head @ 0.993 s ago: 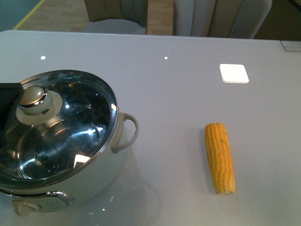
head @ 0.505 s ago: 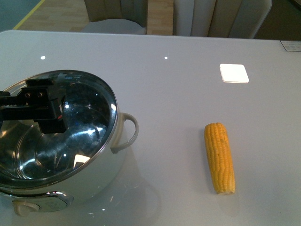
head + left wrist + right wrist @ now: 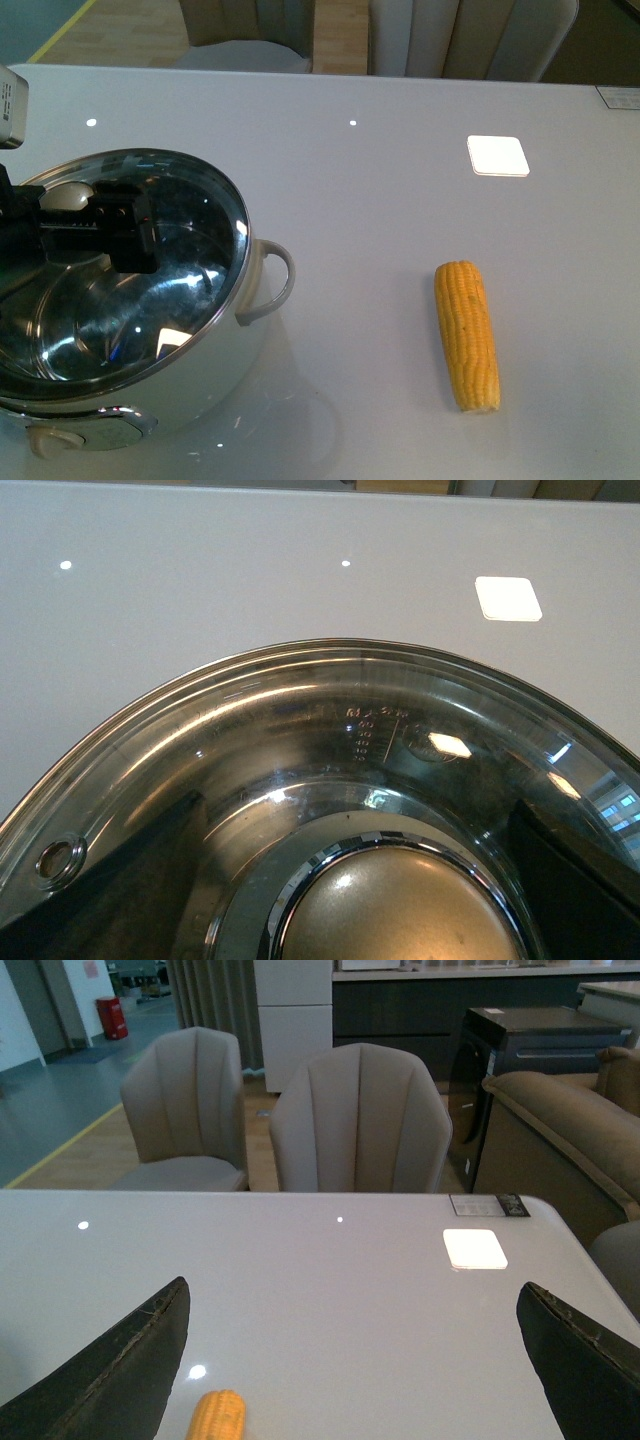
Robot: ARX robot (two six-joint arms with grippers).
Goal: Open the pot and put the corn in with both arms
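Firstly, left tool (image 3: 355, 805): black, jaws spread wide, gripping nothing. Its two dark fingers (image 3: 110, 880) stand on either side of the knob (image 3: 400, 905), each clear of it, low over the glass lid (image 3: 190, 250). Whether they touch the glass cannot be told. In the front view the tool's body covers most of the knob.

Knob: domed, cream, ringed in chrome, at the lid's centre.

Glass lid: round, clear, steel-rimmed, seated on the pot (image 3: 215, 370). One small metal-ringed vent hole (image 3: 57, 858) near its edge.

Pot: large, round, white-bodied, with a polished steel interior and fill marks on the inner wall. A white loop handle (image 3: 272, 280) juts toward the corn side. It stands at the counter's near left, partly cut by the picture's edge.

Right tool (image 3: 352, 1282): jaws wide, empty, with dark rough-edged fingers (image 3: 130, 1360), raised above the counter. Not seen in the front view.

Corn cob (image 3: 467, 335): yellow, husked, cylindrical, with rows of kernels. It lies flat on the counter to the right of the pot and well apart from it, long axis running near to far. In the right wrist view one end shows just inside one finger.

Counter (image 3: 380, 230): smooth, glossy, pale grey. A wide bare stretch lies between loop handle and cob, with more open surface beyond both up to the straight far edge. A bright white square (image 3: 497, 155) sits beyond the cob, and a label (image 3: 620, 97) at the far right edge.

Beyond the far edge: padded beige chairs (image 3: 360, 1120) with channelled backs, close to the counter; a brown sofa (image 3: 570, 1130) to one side.
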